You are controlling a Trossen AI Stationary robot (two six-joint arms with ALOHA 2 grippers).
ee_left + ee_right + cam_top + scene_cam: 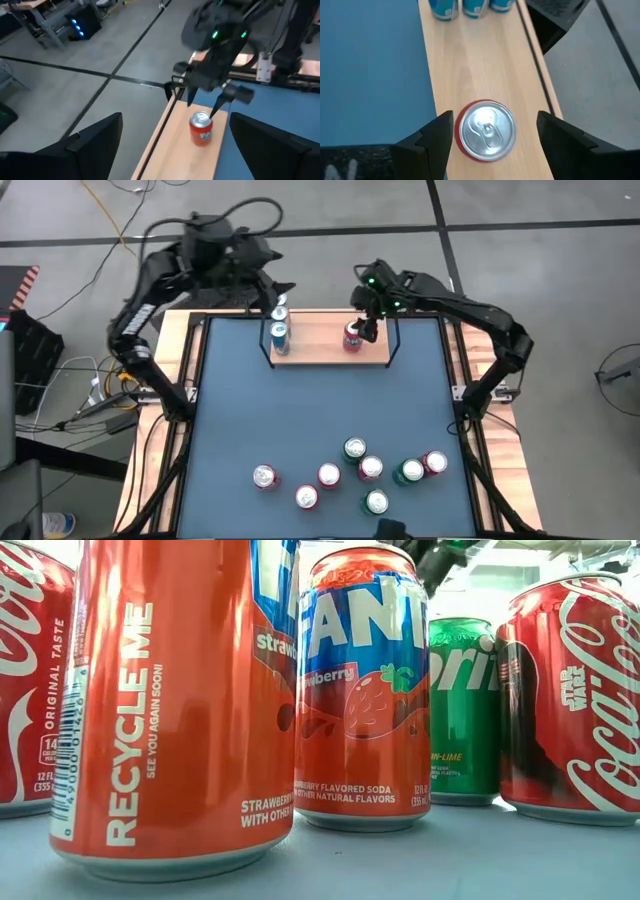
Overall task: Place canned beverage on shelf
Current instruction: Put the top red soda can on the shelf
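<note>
Red can [485, 130]: upright on the shelf [470, 65], right of centre at the top of the high view.

Right gripper [490, 137]: directly above this can, fingers spread wide to either side and not touching it; placement judged complete or nearly so.

Blue cans [280, 332]: already on the shelf's left end, beside the left gripper [275, 298], whose fingers stand wide and empty.

Remaining: eight cans [370, 470] clustered at the lower centre of the blue table [240, 410], unshelved.

low view | cans upright on blue table top [450, 860] | strawberry Fanta cans [365, 690], one nearest lens | green Sprite can [462, 710] behind | Coca-Cola cans [575, 690] at both edges
</note>
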